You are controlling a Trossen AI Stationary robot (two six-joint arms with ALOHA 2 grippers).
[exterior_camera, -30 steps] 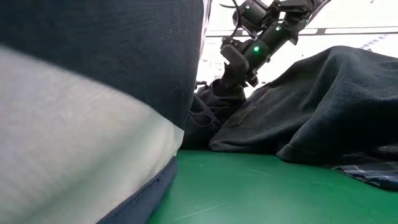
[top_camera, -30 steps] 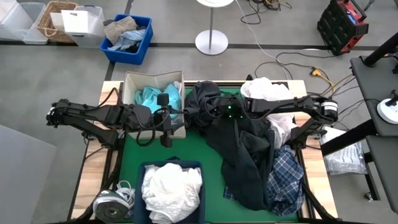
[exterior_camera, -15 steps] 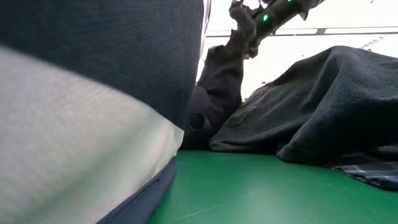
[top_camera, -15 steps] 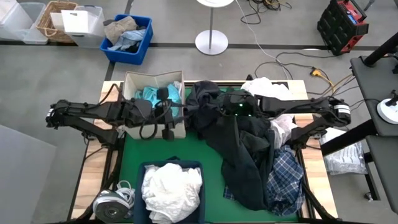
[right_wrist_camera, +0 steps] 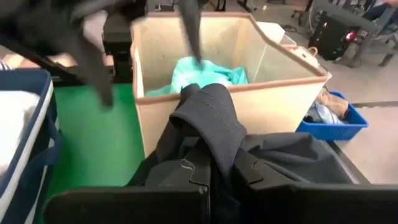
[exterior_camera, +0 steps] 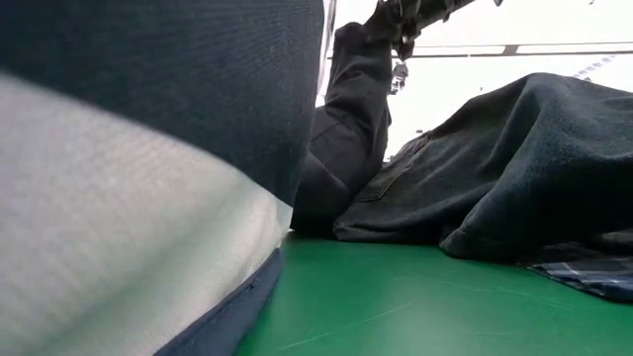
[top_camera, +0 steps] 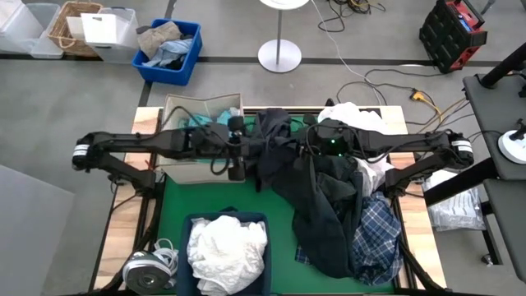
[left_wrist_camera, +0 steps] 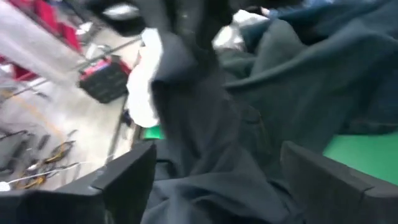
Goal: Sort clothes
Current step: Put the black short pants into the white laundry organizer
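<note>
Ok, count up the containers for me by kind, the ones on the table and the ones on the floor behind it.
Beige box on the table: 1
Navy bin on the table: 1
Blue crate on the floor: 1
Wicker basket on the floor: 1
Clear tubs on the floor: 2
Total: 6

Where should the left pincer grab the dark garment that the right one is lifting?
Probably the hanging fold of the dark garment below the right pincer, coming level from the box side: the left pincer is open beside it, and the cloth hangs clear there.
</note>
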